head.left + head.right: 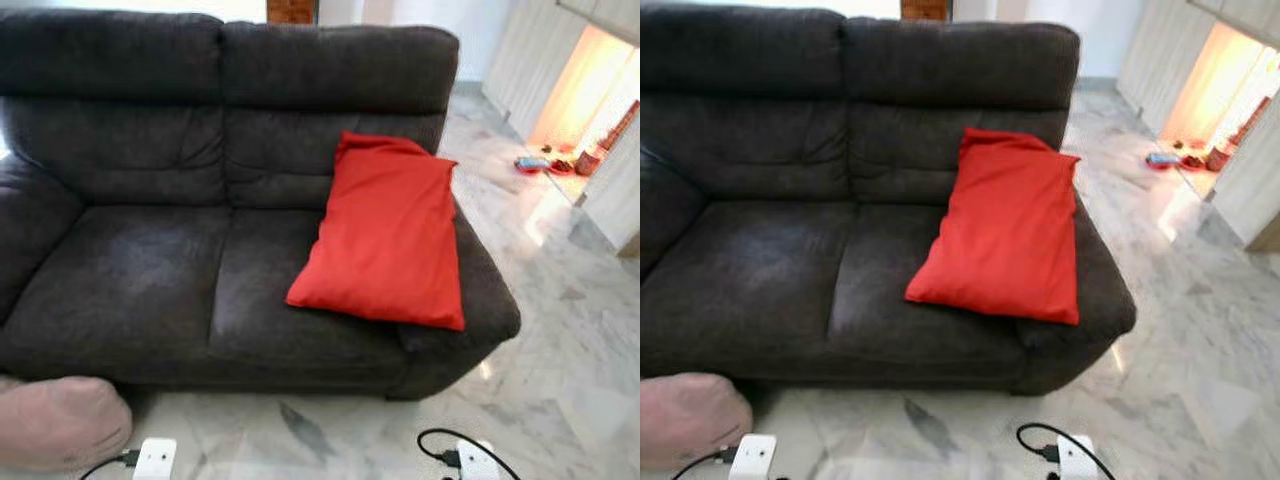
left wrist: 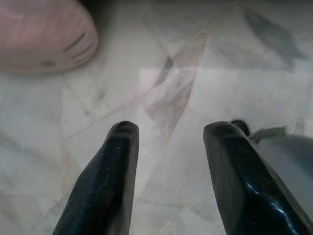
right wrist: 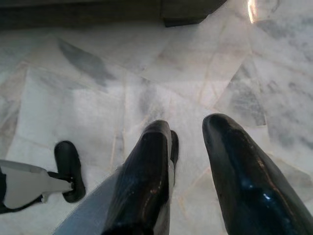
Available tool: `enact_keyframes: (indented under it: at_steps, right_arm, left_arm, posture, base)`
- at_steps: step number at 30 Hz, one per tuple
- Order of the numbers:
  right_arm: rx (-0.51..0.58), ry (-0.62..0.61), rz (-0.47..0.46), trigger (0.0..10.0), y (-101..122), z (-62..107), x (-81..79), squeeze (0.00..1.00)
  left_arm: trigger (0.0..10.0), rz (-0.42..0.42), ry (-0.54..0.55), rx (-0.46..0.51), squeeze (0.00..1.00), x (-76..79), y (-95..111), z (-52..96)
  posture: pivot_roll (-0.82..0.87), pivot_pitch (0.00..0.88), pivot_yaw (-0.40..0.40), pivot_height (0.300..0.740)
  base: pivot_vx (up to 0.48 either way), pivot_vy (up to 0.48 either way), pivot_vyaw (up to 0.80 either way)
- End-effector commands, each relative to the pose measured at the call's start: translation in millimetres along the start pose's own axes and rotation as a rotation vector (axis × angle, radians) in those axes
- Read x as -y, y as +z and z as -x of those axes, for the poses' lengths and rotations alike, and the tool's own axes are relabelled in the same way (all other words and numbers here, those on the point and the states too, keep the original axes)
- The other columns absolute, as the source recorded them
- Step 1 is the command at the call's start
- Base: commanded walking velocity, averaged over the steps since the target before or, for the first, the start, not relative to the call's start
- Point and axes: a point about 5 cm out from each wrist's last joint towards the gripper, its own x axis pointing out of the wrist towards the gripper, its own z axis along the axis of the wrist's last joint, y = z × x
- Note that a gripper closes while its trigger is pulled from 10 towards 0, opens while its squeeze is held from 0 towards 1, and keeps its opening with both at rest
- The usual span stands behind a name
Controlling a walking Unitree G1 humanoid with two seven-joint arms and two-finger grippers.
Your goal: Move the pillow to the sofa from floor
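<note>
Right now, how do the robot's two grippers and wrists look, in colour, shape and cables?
Left gripper and right gripper each have two long, glossy black fingers with rounded tips. In the head views, each wrist carries a white boxy block with a black cable plugged in.

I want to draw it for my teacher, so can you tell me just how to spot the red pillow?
Find the big dark grey sofa standing on the pale marble floor. On its right-hand seat, a red pillow leans up against the backrest, by the right armrest. It is the one bright red thing on the sofa; the only other soft thing near is a pink cushion down on the floor.
</note>
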Motion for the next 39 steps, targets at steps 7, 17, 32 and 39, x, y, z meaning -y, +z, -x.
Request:
enact_keyframes:
  at_steps: [7,17,32,39]
  right_arm:
    - [-0.015,-0.013,-0.002,10.0,-3,1.1,6.6,0.0]
    - [-0.024,-0.016,0.0,10.0,-7,2.4,11.0,0.0]
    - [-0.019,0.014,0.031,10.0,-6,1.9,6.5,0.0]
    - [-0.01,0.012,-0.012,10.0,-3,0.9,2.5,0.0]
  left_arm:
    - [10.0,0.005,-0.006,-0.012,0.0,1.5,-1,-0.1]
    - [10.0,0.003,-0.009,-0.016,0.0,2.0,-2,0.1]
    - [10.0,-0.006,-0.013,-0.015,0.0,3.3,-1,-0.1]
    - [10.0,-0.007,-0.017,-0.017,0.0,4.3,-2,-0.1]
  posture:
    - [-0.01,0.0,-0.035,0.74]
    - [-0.01,0.0,-0.033,0.74]
    - [-0.01,0.0,-0.028,0.74]
    - [-0.01,0.0,-0.03,0.74]
  base:
    - [0.0,0.349,0.0]
    - [0.0,0.348,0.0]
    - [0.0,0.349,0.11]
    - [0.0,0.348,0.31]
